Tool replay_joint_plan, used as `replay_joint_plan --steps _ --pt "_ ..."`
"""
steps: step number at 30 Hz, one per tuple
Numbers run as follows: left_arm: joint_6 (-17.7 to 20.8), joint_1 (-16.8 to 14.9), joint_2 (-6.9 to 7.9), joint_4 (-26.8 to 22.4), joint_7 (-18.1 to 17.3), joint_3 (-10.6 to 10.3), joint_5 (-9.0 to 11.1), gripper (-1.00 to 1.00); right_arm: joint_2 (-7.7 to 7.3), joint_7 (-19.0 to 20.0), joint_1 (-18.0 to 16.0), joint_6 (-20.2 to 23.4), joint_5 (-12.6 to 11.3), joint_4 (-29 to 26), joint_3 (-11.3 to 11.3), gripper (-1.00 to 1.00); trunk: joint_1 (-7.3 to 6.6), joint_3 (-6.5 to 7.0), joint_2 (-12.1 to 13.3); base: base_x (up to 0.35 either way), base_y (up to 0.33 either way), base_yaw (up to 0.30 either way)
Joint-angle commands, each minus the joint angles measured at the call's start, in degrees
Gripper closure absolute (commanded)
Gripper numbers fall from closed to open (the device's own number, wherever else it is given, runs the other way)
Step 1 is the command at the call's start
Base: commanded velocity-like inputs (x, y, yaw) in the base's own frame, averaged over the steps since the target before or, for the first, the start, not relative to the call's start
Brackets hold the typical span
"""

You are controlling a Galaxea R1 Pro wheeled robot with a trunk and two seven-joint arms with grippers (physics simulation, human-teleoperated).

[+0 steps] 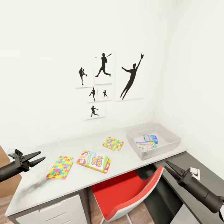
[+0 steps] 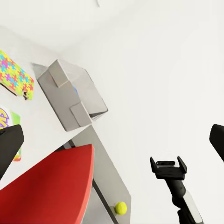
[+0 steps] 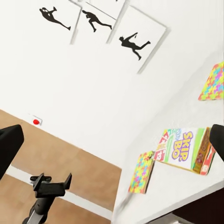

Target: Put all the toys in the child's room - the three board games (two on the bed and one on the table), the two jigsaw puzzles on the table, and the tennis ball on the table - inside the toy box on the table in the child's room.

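Ahead of both sets of fingers lies the desk (image 1: 130,155), and neither arm has taken anything. The left gripper (image 1: 37,157) hovers off the desk's near corner, its two black fingers wide open with nothing between them. Just beyond its tips sits a jigsaw puzzle (image 1: 60,167), flat and close to the desk edge, an easy first reach for that arm.

Further along from those fingers comes the Skip-Bo board game (image 1: 94,161), lying flat and slightly skewed. Past that is the second jigsaw puzzle (image 1: 113,143), nearer the wall. The first puzzle and Skip-Bo are only just apart from each other, so each should get a careful pick.

The right gripper (image 1: 173,169) hangs low beside the red chair (image 1: 130,189), fingers wide open and empty, aimed up toward the toy box (image 1: 172,146). The box is a clear tray at the desk's far end, and two colourful boxes already lie inside it. I'd guess those are board games, though the print is too small to be sure.

The tennis ball (image 2: 121,207) turns up in the left wrist view, low down beyond the chair. It looks to be on a dark lower surface beside the desk.

My read: puzzles, Skip-Bo and ball are still to go in.
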Motion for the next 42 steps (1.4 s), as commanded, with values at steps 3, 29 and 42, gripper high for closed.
replay_joint_plan --steps 3,29,42 --pt "0.61 -0.05 0.01 0.00 -0.26 0.01 -0.07 -1.00 -0.02 -1.04 -0.06 0.68 0.04 -0.01 -0.74 -1.00 0.03 -0.11 -0.11 0.000 0.000 0.000" --pt "0.61 -0.05 -0.66 0.00 -0.26 0.01 -0.13 -1.00 -7.41 -12.53 -0.06 6.61 -0.12 -0.07 -2.66 -1.00 0.03 -0.11 -0.11 0.000 0.000 0.000" --pt "0.61 -0.05 -0.70 0.00 -0.26 0.02 -0.11 -1.00 -6.91 -12.84 -0.06 7.04 -0.13 -0.04 -2.96 -1.00 0.03 -0.11 -0.11 -0.051 0.000 0.000"
